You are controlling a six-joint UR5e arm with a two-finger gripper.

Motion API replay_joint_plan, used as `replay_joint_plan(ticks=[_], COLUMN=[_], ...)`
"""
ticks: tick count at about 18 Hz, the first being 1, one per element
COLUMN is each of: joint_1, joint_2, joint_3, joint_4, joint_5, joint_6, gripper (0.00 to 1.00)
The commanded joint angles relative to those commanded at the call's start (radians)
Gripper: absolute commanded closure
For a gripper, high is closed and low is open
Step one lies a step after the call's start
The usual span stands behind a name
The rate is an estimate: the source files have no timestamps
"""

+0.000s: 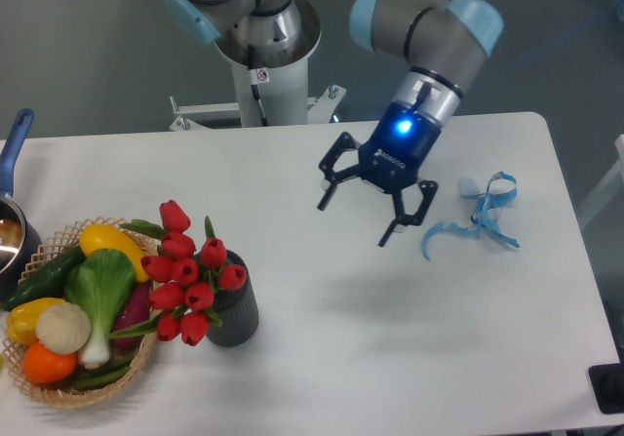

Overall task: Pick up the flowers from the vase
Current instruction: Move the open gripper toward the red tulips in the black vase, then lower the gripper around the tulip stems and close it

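On the desk (322, 358), the vase (234, 309) stands at the front left, the flowers (190, 275) sitting in its mouth and leaning left. Just beside it on the left is the basket (136, 353), with vegetables (83, 304) piled inside. A pan (12, 231) sits at the far left edge, behind the basket. The claw (356, 219) hangs above the middle of the desk, well apart from the vase, to its right and behind. A ribbon (483, 217) lies right of the claw.
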State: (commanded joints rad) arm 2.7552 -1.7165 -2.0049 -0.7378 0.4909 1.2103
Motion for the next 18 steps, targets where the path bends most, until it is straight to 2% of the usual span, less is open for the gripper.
replay_joint_plan(ticks=[10, 14, 18], joint_1=[-0.161, -0.204, -0.245], joint_2=[-0.04, -0.089, -0.164], joint_3=[0.001, 0.043, 0.107], joint_4=[0.017, 0.023, 0.023], joint_5=[0.0, 0.0, 0.002], joint_6=[0.021, 0.023, 0.021], gripper=[0.0, 0.0, 0.0])
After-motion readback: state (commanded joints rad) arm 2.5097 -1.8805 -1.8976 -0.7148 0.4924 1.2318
